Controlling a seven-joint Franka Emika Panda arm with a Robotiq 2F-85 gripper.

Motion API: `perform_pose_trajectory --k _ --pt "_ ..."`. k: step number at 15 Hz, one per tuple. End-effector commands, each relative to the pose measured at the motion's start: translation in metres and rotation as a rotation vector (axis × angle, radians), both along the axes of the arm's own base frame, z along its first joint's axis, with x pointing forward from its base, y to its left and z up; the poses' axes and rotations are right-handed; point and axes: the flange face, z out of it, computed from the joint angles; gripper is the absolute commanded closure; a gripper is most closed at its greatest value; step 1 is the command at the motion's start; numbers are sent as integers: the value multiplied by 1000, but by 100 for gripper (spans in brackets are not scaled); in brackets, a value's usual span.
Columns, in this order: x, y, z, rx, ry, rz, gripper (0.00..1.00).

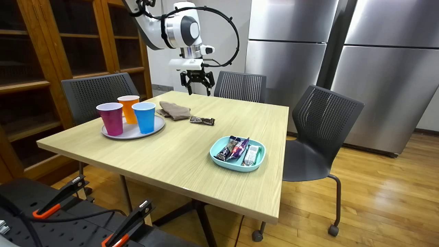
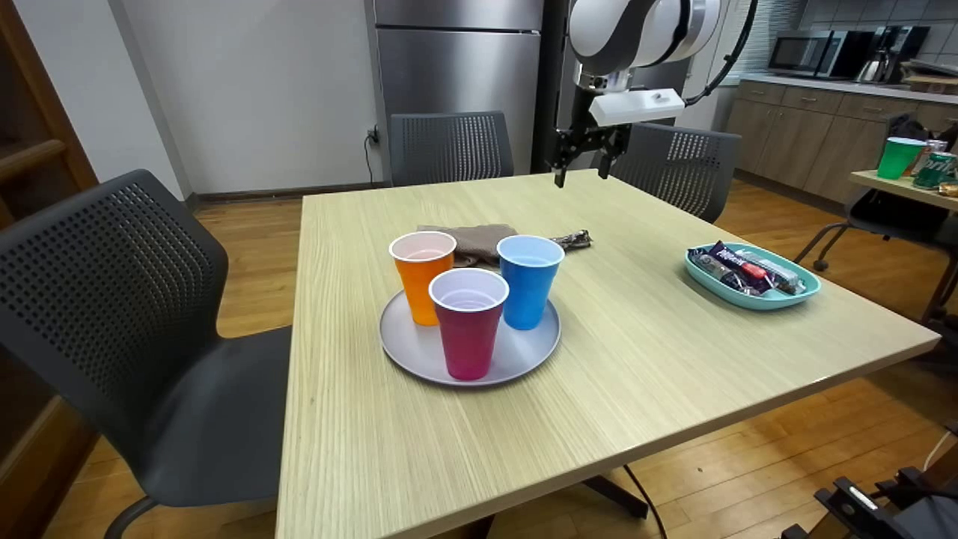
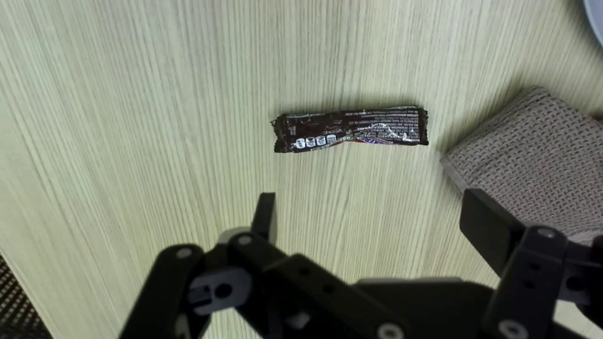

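In an exterior view, the released fingers (image 1: 208,91) hang spread wide; the dark-wrapped bar (image 1: 202,120) lies on the desk (image 1: 178,151) beside a brown cloth (image 1: 175,111). In an exterior view, the blue cup (image 2: 530,292) hides one end of it. In the wrist view, the bar's fine print is illegible, the cloth cropped.

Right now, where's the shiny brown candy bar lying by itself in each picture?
In an exterior view: the shiny brown candy bar, just left of centre.
In an exterior view: the bar, right of centre, partly behind a blue cup.
Wrist view: the bar, above centre.
Shared landmark: folded brown cloth.
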Motion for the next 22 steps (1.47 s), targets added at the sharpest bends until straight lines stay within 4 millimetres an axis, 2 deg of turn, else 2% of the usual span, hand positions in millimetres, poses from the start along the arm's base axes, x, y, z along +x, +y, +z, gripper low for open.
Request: perform_pose_trajectory --k 1,8,14,22 --pt "1 0 0 0 1 -3 0" --pt "3 2 -2 16 20 -32 0" --pt "10 -6 -24 48 81 -219 0" --pt "23 -14 -53 144 111 -590 0"
